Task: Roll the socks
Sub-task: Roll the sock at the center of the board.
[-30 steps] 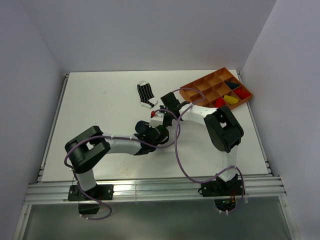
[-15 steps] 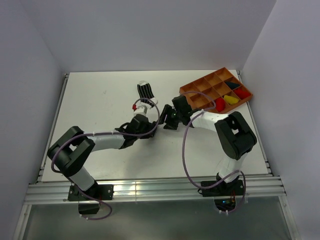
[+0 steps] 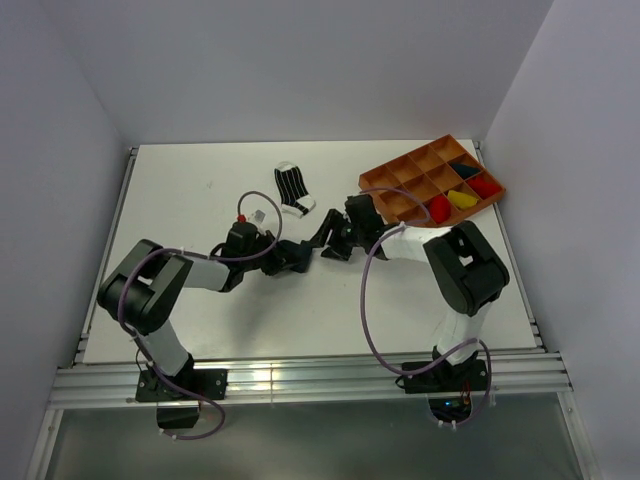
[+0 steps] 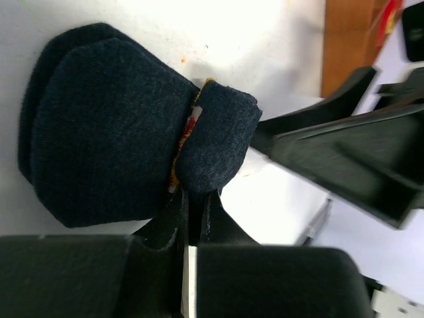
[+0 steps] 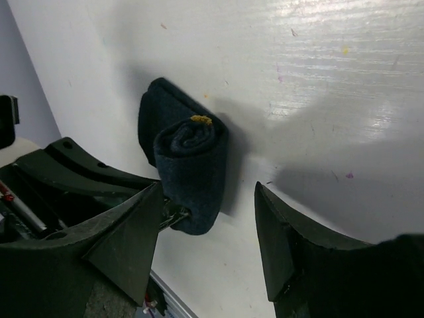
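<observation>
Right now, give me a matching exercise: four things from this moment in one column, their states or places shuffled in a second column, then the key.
Things
1. navy sock
2. striped sock
3. right end effector
4. orange tray

States or places
A. open, gripping nothing
B. far right corner, coloured bundles in its compartments
C. lying flat, nothing touching it
D. partly rolled, pinched by the left end effector

Pairs: 1-D, 2-C, 3-A, 4-B
</observation>
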You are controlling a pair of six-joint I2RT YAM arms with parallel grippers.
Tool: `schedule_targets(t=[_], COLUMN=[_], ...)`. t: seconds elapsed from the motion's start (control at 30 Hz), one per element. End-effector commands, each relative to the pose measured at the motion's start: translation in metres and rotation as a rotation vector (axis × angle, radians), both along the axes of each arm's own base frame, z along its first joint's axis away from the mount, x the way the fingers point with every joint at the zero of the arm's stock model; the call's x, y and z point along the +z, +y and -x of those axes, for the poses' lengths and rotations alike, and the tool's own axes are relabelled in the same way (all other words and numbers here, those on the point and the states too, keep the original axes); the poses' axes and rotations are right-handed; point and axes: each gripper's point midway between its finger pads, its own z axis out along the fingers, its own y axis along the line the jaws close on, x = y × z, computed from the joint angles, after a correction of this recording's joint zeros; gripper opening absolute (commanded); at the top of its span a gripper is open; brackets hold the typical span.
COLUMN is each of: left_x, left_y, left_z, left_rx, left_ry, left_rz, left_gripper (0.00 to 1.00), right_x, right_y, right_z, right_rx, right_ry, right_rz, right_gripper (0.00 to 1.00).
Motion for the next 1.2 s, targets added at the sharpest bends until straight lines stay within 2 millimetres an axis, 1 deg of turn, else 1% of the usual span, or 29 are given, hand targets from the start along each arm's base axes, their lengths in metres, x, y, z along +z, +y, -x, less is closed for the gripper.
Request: schedule_targets(t=[0.0, 0.27, 0.43, 0.6, 0.67, 0.7, 0.73, 0.8, 0.83, 0.9, 0.93, 0.97, 1.0, 1.03, 1.1, 1.13, 1.17], left_x=[-0.015, -0.031, -0.046, -0.052, -0.052, -0.052, -0.048, -0.049, -0.043, -0.044, -0.038, -0.039, -0.039, -0.03, -0.027, -0.016, -0.011], left_y=[-0.004, -0.001, 0.0, 0.005, 0.007, 0.008, 0.007, 0.012, 0.012, 0.016, 0.017, 0.021, 0.025, 0.022, 0.026, 0.025, 0.025], left_z=[0.02, 0.02, 0.022, 0.019, 0.018, 0.018, 0.017, 0.017, 0.015, 0.016, 0.015, 0.017, 0.013, 0.014, 0.017, 0.014, 0.014], left_rx=[-0.042, -0.039, -0.042, -0.034, -0.031, -0.031, -0.034, -0.027, -0.026, -0.022, -0.018, -0.024, 0.003, -0.001, -0.005, 0.022, 0.014], left_ry=[0.116, 0.185, 0.233, 0.241, 0.231, 0.228, 0.216, 0.203, 0.178, 0.152, 0.126, 0.114, 0.088, 0.045, 0.0, -0.062, -0.102], left_rz=[0.067, 0.098, 0.065, 0.018, -0.004, -0.011, -0.012, -0.04, -0.048, -0.102, -0.117, -0.157, -0.202, -0.224, -0.292, -0.338, -0.377], left_gripper=[0.01, 0.01, 0.01, 0.01, 0.01, 0.01, 0.01, 0.03, 0.05, 0.08, 0.14, 0.18, 0.22, 0.32, 0.41, 0.48, 0.51], right_x=[0.001, -0.011, -0.015, -0.02, -0.019, -0.021, -0.021, -0.022, -0.022, -0.022, -0.022, -0.023, -0.022, -0.02, -0.022, -0.021, -0.021], right_y=[0.015, 0.023, 0.025, 0.021, 0.02, 0.018, 0.017, 0.015, 0.014, 0.012, 0.011, 0.011, 0.01, 0.011, 0.008, 0.006, 0.006], right_z=[-0.006, -0.005, -0.008, -0.01, -0.013, -0.014, -0.015, -0.016, -0.016, -0.015, -0.014, -0.014, -0.014, -0.014, -0.01, -0.009, -0.008], right_rx=[0.016, 0.031, 0.035, 0.021, 0.018, 0.009, 0.01, 0.006, 0.007, 0.01, 0.014, 0.019, 0.021, 0.028, 0.035, 0.038, 0.042], right_ry=[-0.011, 0.012, 0.011, 0.01, 0.001, -0.001, -0.003, -0.004, -0.002, 0.0, 0.005, 0.009, 0.01, 0.005, 0.025, 0.034, 0.041], right_rz=[-0.031, -0.03, -0.019, 0.019, 0.033, 0.047, 0.058, 0.073, 0.082, 0.097, 0.11, 0.118, 0.123, 0.131, 0.161, 0.184, 0.194], right_gripper=[0.64, 0.64, 0.64, 0.61, 0.54, 0.49, 0.4, 0.27, 0.13, 0.02, 0.0, 0.0, 0.0, 0.0, 0.0, 0.0, 0.0])
